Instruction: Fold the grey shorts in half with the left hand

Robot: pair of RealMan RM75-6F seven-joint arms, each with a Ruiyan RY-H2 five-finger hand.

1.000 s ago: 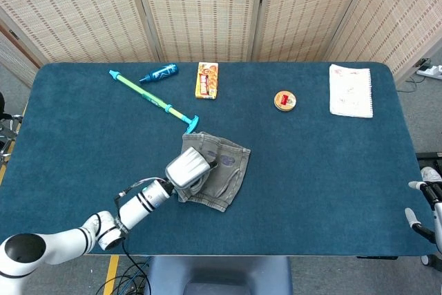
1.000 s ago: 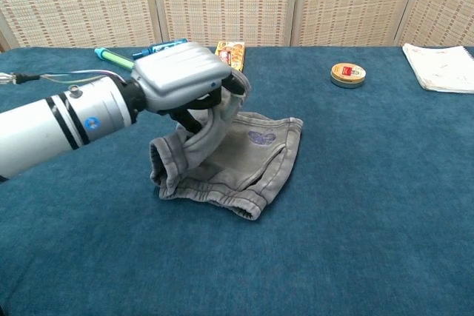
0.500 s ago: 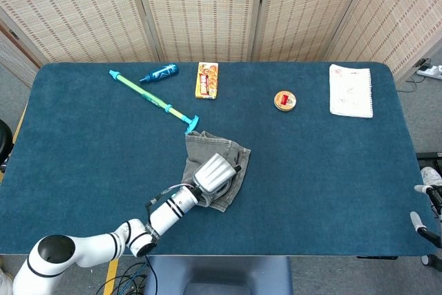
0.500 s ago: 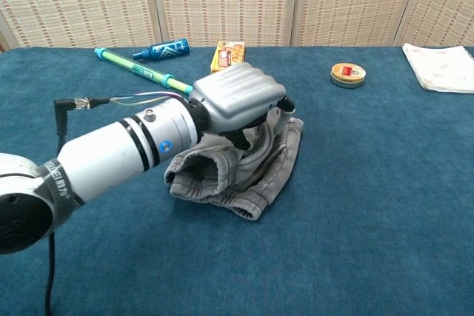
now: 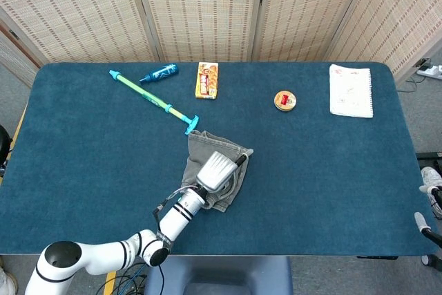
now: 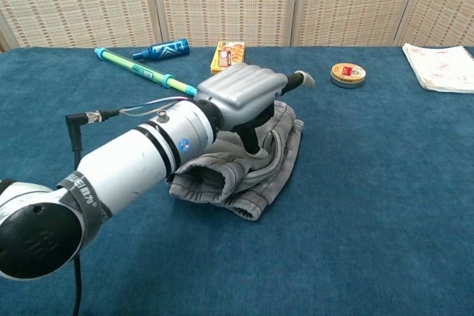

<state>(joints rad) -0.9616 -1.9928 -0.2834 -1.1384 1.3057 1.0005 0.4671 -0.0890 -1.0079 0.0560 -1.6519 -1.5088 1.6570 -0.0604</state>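
The grey shorts [image 5: 207,144] lie bunched near the middle of the blue table, with their left part folded over onto the right; in the chest view the folded layers [image 6: 229,183] show rumpled. My left hand [image 5: 217,168] rests on top of them. In the chest view this hand [image 6: 241,94] has one finger stretched out to the right past the cloth and the thumb pointing down onto the fabric, gripping nothing. Only fingertips of my right hand [image 5: 434,183] show, at the right edge off the table, apart and holding nothing.
A green stick tool [image 5: 152,100] and a blue tube [image 5: 159,72] lie at the back left. An orange box [image 5: 207,79] lies behind the shorts. A round tin [image 5: 284,100] and a white notebook [image 5: 351,90] sit at the back right.
My left hand carried the lifted edge of the shorts to the right and laid it over the other half. Its fingers have since spread and let go of the cloth.
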